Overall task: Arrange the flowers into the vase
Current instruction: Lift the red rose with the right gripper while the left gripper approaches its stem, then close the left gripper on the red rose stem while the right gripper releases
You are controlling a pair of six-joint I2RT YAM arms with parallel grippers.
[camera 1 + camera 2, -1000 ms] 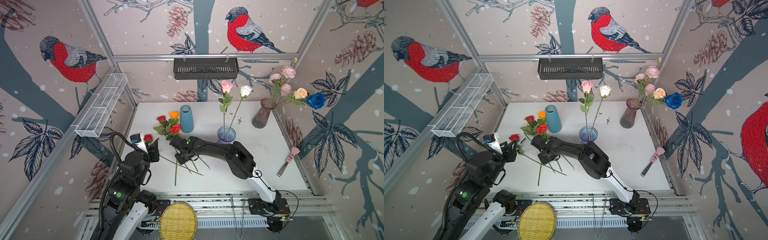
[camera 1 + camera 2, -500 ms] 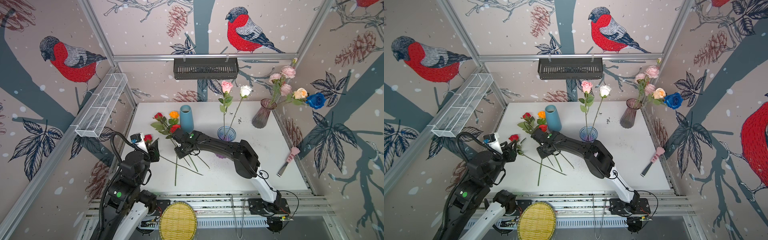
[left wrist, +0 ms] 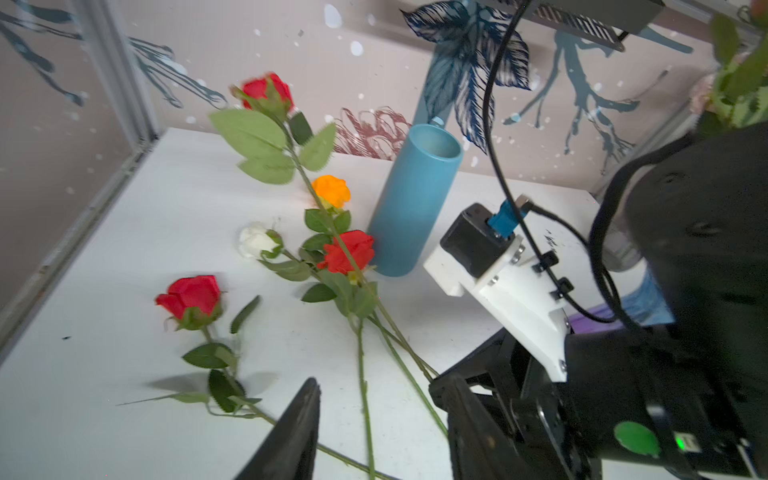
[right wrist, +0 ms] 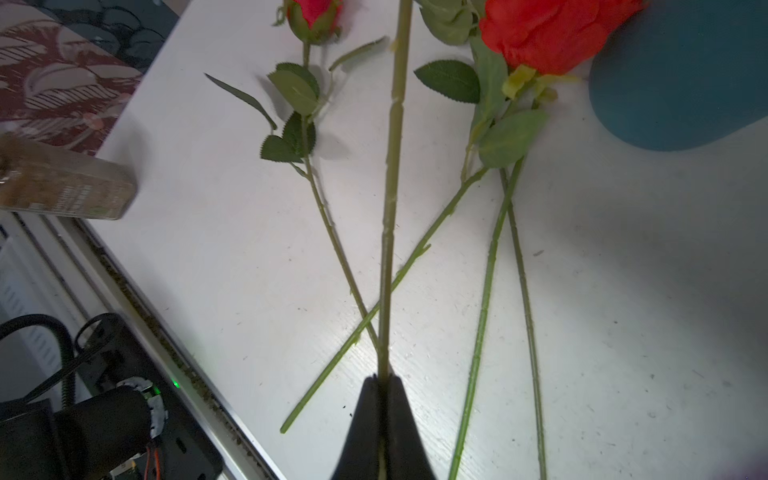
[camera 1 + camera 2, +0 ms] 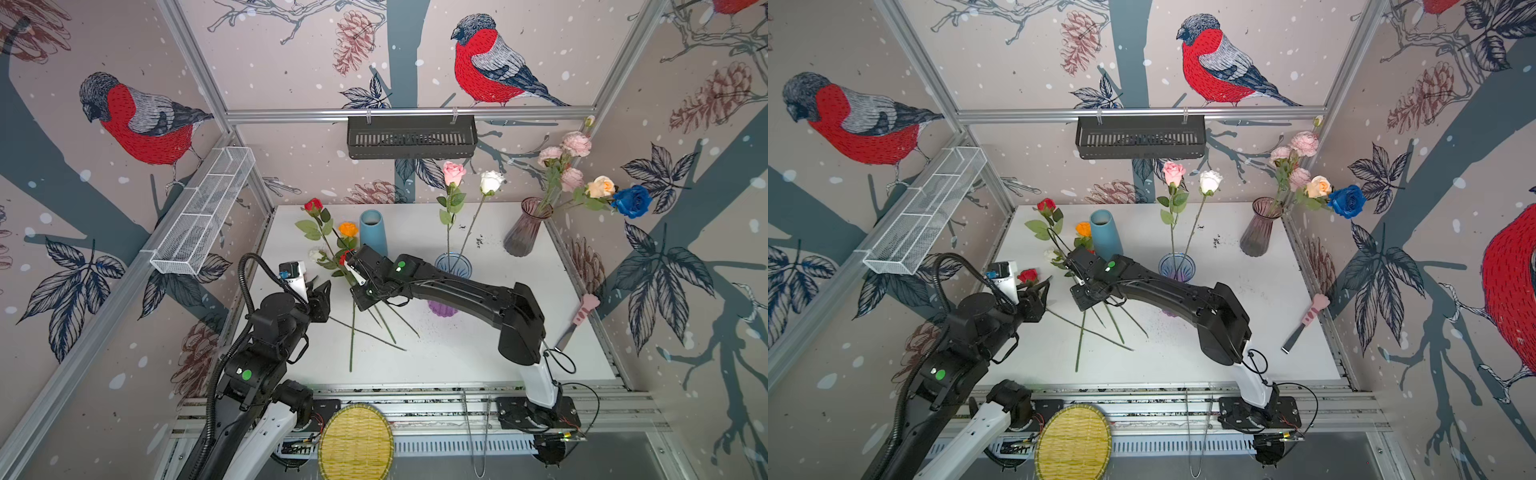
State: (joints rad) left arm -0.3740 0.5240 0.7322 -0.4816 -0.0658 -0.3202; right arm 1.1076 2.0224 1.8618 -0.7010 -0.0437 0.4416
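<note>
No legible text, label, brand, number or sign appears in any view. The blurred brownish rectangular block (image 4: 66,183) at the edge of the white bench (image 4: 623,332), seen in the right wrist view, carries pale marks that may be print. They are too blurred to read.
</note>
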